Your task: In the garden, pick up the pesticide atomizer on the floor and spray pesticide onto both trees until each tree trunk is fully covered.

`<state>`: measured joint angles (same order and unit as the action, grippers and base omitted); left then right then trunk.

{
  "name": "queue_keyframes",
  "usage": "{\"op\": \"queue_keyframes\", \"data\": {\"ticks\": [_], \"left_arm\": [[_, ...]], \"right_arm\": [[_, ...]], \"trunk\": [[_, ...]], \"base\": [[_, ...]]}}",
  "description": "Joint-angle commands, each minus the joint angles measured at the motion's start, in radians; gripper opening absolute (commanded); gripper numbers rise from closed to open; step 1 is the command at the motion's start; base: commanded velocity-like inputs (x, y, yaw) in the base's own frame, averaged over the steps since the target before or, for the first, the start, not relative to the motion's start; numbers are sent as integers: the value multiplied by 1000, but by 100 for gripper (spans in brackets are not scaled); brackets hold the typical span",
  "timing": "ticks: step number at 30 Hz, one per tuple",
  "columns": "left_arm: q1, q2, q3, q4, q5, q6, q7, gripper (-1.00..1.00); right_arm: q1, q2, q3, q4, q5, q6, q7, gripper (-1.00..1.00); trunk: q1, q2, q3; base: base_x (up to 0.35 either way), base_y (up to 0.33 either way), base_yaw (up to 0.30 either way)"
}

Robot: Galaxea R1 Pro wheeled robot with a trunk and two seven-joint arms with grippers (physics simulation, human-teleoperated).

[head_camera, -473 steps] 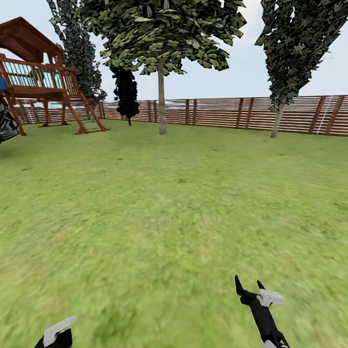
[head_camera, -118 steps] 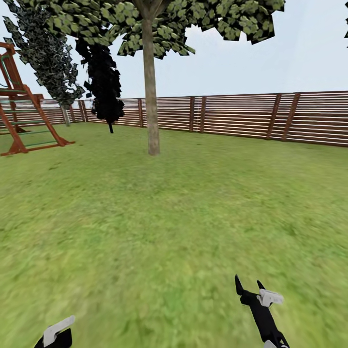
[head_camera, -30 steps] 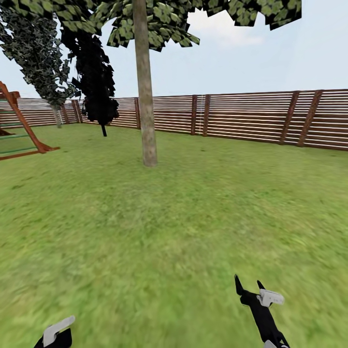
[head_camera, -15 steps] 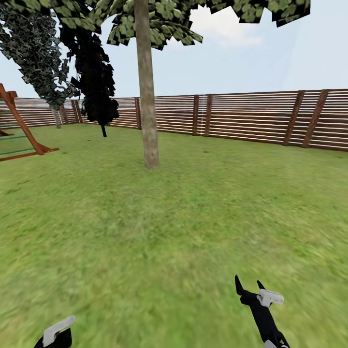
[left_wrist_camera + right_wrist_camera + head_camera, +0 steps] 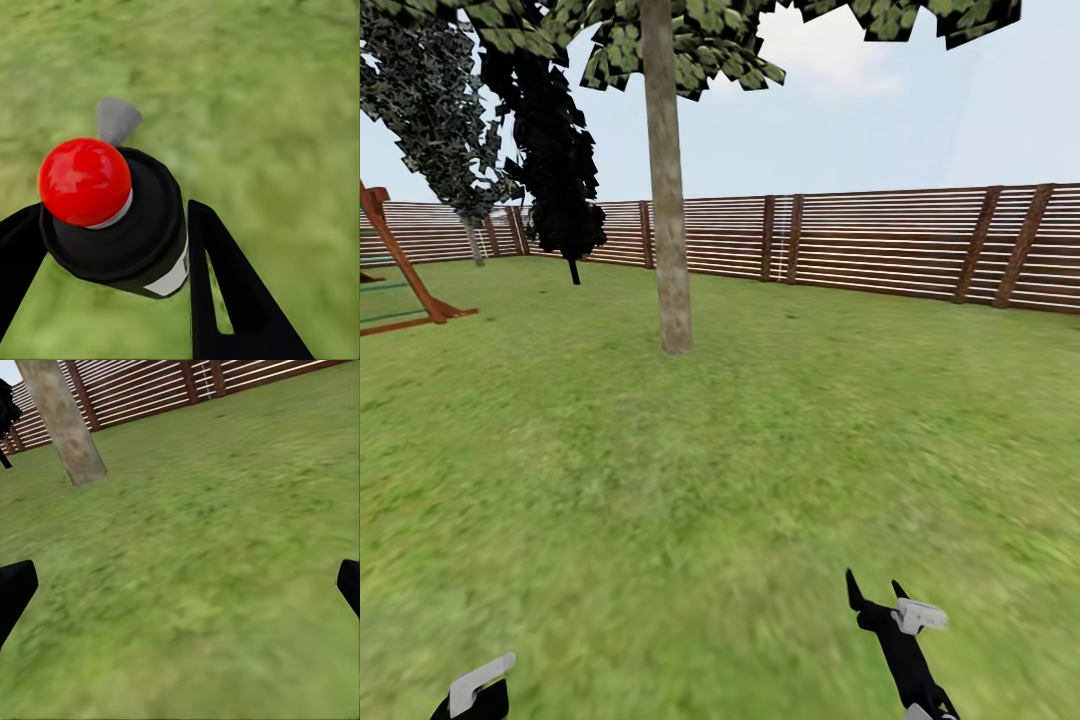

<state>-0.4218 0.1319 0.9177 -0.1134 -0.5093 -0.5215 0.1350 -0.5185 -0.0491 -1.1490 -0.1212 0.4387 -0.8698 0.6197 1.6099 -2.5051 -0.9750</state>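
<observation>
The pesticide atomizer (image 5: 124,240), a black canister with a red ball top and a grey nozzle, sits between the two black fingers of my left gripper (image 5: 112,210), which is shut on it above the grass. In the head view a tree stands ahead, left of centre, and its thick grey-brown tree trunk (image 5: 668,220) rises bare into a blocky green crown. The same tree trunk (image 5: 64,424) appears in the right wrist view. My right gripper (image 5: 874,586) hangs low at the right, open and empty, with its fingertips (image 5: 15,589) far apart over the lawn.
A brown slat fence (image 5: 880,240) rings the lawn behind the tree. A wooden play frame (image 5: 400,285) stands at the far left. Two dark narrow conifers (image 5: 555,150) stand near the back left corner. Open grass (image 5: 740,470) lies between me and the trunk.
The whole head view has shifted: the trunk now looks slightly larger and a little further right, and the play frame has slid left. Both arms hold the same pose.
</observation>
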Motion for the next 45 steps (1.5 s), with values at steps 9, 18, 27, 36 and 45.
{"op": "queue_keyframes", "data": {"ticks": [9,18,27,36,45], "left_arm": [[0,0,0,0,0,0,0,-100],[0,0,0,0,0,0,0,-100],[0,6,0,0,0,0,0,-100],[0,8,0,0,0,0,0,-100],[0,8,0,0,0,0,0,-100]], "right_arm": [[0,0,0,0,0,0,0,100],[0,0,0,0,0,0,0,100],[0,0,0,0,0,0,0,100],[0,0,0,0,0,0,0,100],[0,0,0,0,0,0,0,100]], "trunk": [[0,0,0],[0,0,0],[0,0,0],[0,0,0],[0,0,0]], "base": [[317,107,0],[317,106,0],[317,106,0],[317,106,0],[317,106,0]]}}
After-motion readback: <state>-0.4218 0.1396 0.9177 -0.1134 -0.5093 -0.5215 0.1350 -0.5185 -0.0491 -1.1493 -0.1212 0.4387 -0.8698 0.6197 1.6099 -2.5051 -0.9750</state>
